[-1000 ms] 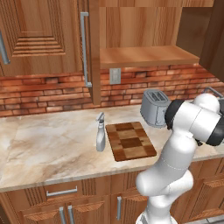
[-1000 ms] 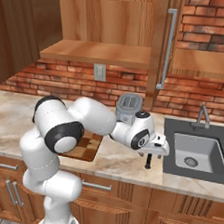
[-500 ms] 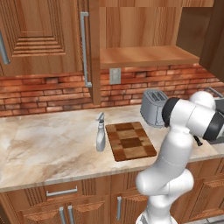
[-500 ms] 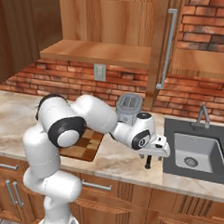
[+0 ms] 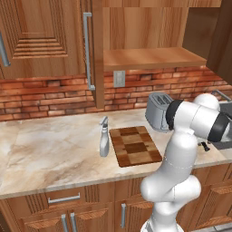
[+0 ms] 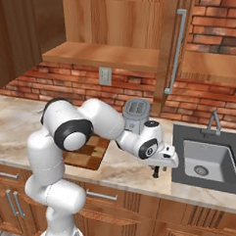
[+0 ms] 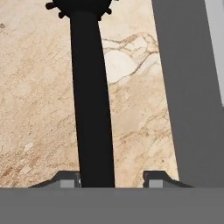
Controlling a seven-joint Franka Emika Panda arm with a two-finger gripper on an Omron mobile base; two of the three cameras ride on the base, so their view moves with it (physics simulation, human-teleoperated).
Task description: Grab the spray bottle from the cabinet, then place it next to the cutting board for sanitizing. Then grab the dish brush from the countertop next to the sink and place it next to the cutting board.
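The spray bottle (image 5: 104, 140) already stands just left of the cutting board (image 5: 135, 146). By the sink (image 6: 205, 163), near the worktop's front edge, the gripper (image 6: 156, 170) has started closing around the dish brush (image 7: 91, 100); whether it's clamped yet, I cannot tell.

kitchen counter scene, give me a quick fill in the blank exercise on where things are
1. The spray bottle stands upright on the countertop beside the ____.
2. The black dish brush lies between the fingers of the ____.
3. Behind the cutting board, by the brick wall, stands a silver ____.

Missing words: cutting board; gripper; toaster
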